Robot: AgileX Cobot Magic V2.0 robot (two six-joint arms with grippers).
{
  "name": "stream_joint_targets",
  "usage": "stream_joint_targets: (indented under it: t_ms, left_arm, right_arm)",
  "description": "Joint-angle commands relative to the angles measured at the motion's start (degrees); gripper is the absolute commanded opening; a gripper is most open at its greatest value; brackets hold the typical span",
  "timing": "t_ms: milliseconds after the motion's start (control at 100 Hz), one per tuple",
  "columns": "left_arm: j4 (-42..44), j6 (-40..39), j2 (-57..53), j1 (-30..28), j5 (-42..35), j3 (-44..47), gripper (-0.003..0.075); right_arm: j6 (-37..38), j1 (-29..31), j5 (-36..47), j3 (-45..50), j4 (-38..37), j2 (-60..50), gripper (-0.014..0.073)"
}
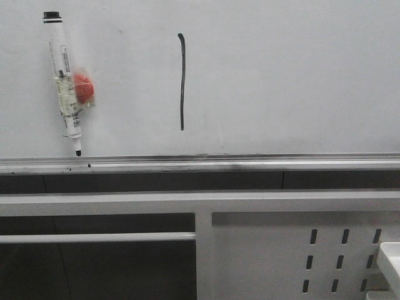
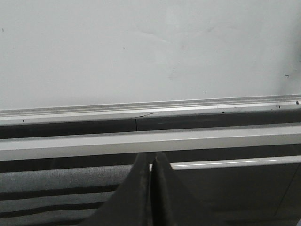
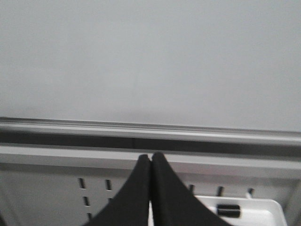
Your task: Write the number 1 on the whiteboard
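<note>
Since number 1 [image 1: 182, 81] already stands on whiteboard [image 1: 281, 75], right of magnet-hung marker [image 1: 64, 81]: marker light, rigid, slick; grip mid-barrel. Left end effector [image 2: 150, 188] clenched, empty; right end effector [image 3: 151, 188] likewise.

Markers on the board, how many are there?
1. The marker hangs on the whiteboard's left side, tip down, left of the number 1. More may sit outside the pictures.
</note>
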State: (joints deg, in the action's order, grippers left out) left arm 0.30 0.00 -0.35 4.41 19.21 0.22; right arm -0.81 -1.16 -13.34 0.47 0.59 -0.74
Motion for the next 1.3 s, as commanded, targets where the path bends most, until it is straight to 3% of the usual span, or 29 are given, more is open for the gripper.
stream_joint_targets:
  t_ms: [0, 160, 1290]
  left_arm:
    - [0.1, -0.4, -1.3, 0.4, -3.1, 1.9, -0.002]
    - [0.1, -0.4, -1.3, 0.4, -3.1, 1.9, -0.002]
    - [0.1, -0.4, -1.3, 0.4, -3.1, 1.9, -0.002]
  right_arm:
    - [0.1, 5.6, 1.5, 0.7, 0.2, -1.0, -0.005]
    - [0.1, 11.7, -3.8, 0.7, 0.2, -1.0, -0.005]
    - [0.1, 11.7, -4.1, 0.7, 0.3, -1.0, -0.005]
